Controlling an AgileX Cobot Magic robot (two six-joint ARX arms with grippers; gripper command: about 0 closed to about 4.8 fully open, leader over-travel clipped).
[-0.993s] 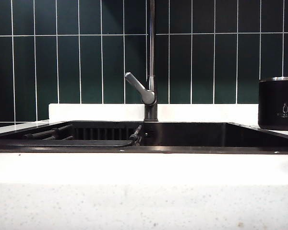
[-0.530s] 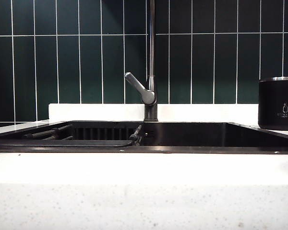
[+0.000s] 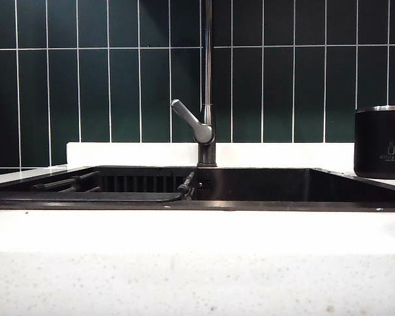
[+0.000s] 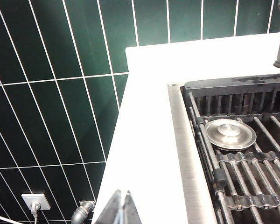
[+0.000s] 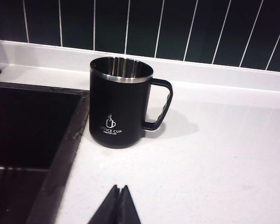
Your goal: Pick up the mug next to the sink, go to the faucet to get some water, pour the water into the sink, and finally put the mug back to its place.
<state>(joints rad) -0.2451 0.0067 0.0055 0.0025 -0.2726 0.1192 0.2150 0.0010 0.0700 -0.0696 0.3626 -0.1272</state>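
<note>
Matte black steel-rimmed mug (image 5: 120, 107) stands upright on white speckled counter (image 5: 200, 158), just beside dark rectangular sink (image 3: 250, 187), right of slim dark faucet (image 3: 207, 85). Left gripper (image 4: 122, 208) clenched, empty, over the counter at the sink's left side; right gripper (image 5: 117, 204) clenched, empty, near mug.

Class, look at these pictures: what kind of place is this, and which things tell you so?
Most likely a kitchen: a dark sink with a tall faucet, a black mug standing beside it.
</note>
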